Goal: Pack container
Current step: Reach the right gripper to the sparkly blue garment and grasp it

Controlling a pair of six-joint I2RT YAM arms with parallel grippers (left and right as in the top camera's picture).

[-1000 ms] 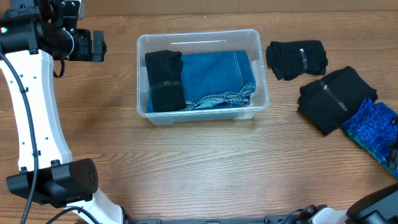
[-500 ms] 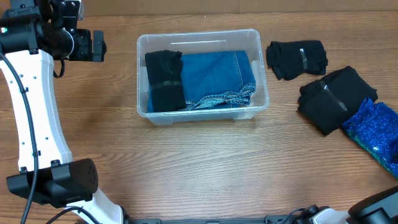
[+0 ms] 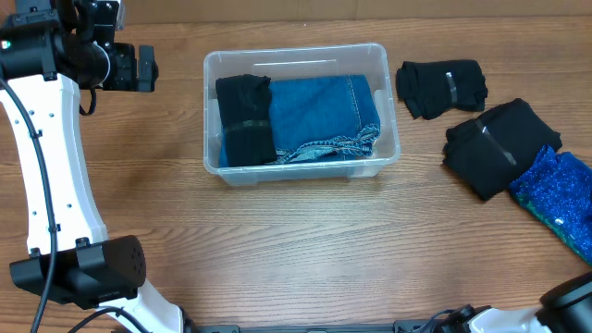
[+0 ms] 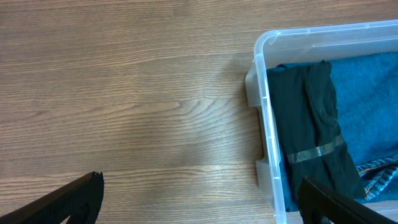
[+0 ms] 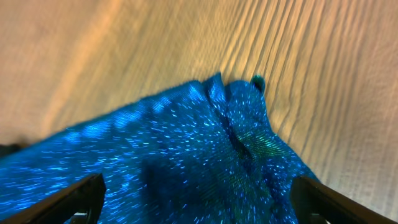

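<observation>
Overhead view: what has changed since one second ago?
Only the right arm moved: in the lower right corner it drew back toward the frame's edge. Nothing was grasped or released. The container, the folded jeans in it and the black bundles beside it stayed put.

A wooden table (image 3: 277,250) with a plain grain carried everything. The clear plastic container (image 3: 301,52) stood on it near the middle, toward the far edge, with bare wood on all sides. To the container's right, just apart from it, lay a small folded black garment (image 3: 442,88) with a pale band across it. Nearer the front and further right lay a larger folded black garment (image 3: 499,146), also banded. A sparkly blue cloth (image 3: 555,190) lay against that larger garment at the table's right edge, rumpled, reaching out of the overhead view.
</observation>
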